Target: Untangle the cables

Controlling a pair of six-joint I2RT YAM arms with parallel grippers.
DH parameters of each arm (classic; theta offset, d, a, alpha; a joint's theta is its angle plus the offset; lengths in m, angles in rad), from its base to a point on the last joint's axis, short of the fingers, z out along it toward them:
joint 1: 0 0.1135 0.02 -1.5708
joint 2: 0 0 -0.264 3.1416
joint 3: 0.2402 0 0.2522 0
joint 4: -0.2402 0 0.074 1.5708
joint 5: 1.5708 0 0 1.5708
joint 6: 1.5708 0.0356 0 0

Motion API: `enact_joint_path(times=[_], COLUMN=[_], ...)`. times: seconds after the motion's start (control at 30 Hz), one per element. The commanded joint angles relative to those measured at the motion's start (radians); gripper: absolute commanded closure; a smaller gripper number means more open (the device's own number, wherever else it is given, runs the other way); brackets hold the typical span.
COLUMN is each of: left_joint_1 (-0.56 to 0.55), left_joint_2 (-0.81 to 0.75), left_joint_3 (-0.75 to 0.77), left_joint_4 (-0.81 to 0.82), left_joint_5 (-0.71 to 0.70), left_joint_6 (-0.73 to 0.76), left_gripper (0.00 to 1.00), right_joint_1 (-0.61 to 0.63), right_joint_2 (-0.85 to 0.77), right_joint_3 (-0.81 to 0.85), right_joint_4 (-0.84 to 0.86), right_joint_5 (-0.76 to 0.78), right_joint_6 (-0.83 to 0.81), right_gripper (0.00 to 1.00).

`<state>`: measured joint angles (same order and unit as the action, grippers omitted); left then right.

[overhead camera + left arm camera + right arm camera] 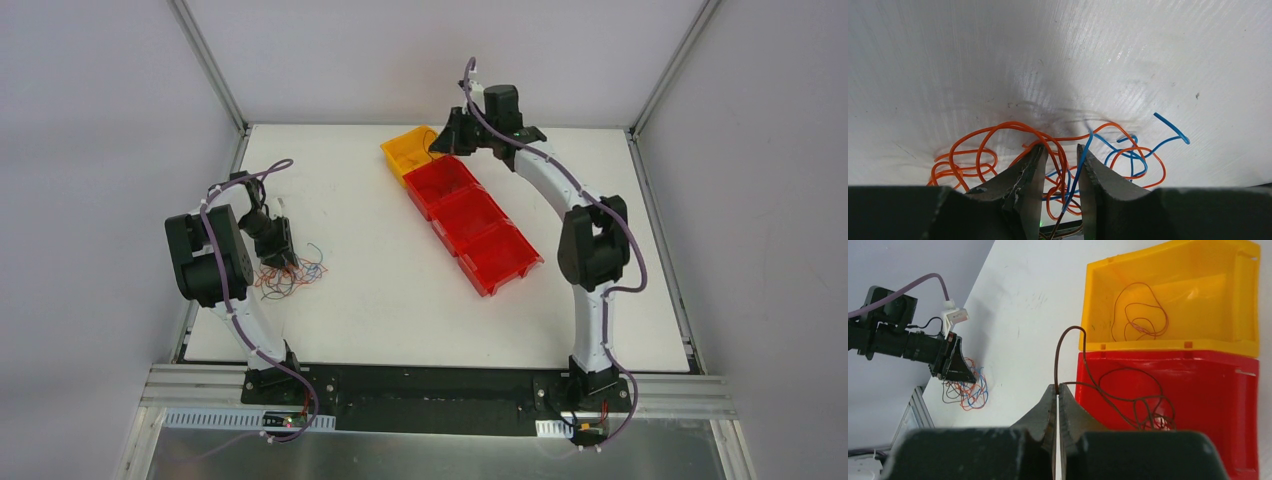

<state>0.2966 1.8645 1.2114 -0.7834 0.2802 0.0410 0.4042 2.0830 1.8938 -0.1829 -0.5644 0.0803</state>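
The white worktop lay under both my arms. On it a row of four open bins ran slantwise from 12 o'clock toward 4 o'clock. The yellow bin sat at the far end, and the first red bin touched it on the near side.

My right tool hung above the far end of that row, over the seam between the yellow and red bins. Its fingers were pressed together on a dark strand. That strand rose from the fingertips, arched over toward 1 o'clock and dropped into the red bin, where it ended in loose loops. A separate orange-red coil lay on the floor of the yellow bin.

My left tool was down at the worktop's 9 o'clock side, right on the cables. Its jaws stood narrowly apart, closed on nothing. The cables were a flat tangle of orange, blue and a few dark strands, resting on the worktop and spreading toward 3 o'clock from the tool. In my left wrist view, orange loops curled out toward 9 o'clock. One blue strand ran up through the gap between my fingers, and another blue end poked free toward 2 o'clock.
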Motion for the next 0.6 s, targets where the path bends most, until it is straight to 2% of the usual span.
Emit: enact_joint_path(times=[0.0,0.13,0.43,0.47,0.5,0.57], left_joint_1=[0.01,0.01,0.01,0.01,0.01,0.009], left_joint_2=[-0.001,-0.009,-0.035,-0.038,-0.04,-0.042], left_joint_3=[0.017,0.016,-0.013,-0.016,-0.018,-0.021], left_joint_4=[-0.014,-0.023,-0.036,-0.036,-0.038,-0.04], left_joint_5=[-0.018,-0.016,0.074,0.08,0.087,0.106], left_joint_6=[0.007,0.016,0.047,0.049,0.052,0.059], left_gripper=[0.69,0.69,0.71,0.72,0.72,0.73], right_joint_1=[0.027,0.029,0.013,0.011,0.01,0.011], right_joint_2=[0.066,0.081,-0.022,-0.038,-0.05,-0.076], right_joint_3=[0.072,0.001,-0.2,-0.206,-0.208,-0.202], right_joint_4=[0.152,0.203,0.15,0.133,0.116,0.08], right_joint_5=[-0.039,-0.042,-0.031,-0.028,-0.025,-0.027], right_joint_6=[0.121,0.133,-0.071,-0.086,-0.108,-0.122], right_gripper=[1.0,1.0,1.0,0.97,0.89,0.6])
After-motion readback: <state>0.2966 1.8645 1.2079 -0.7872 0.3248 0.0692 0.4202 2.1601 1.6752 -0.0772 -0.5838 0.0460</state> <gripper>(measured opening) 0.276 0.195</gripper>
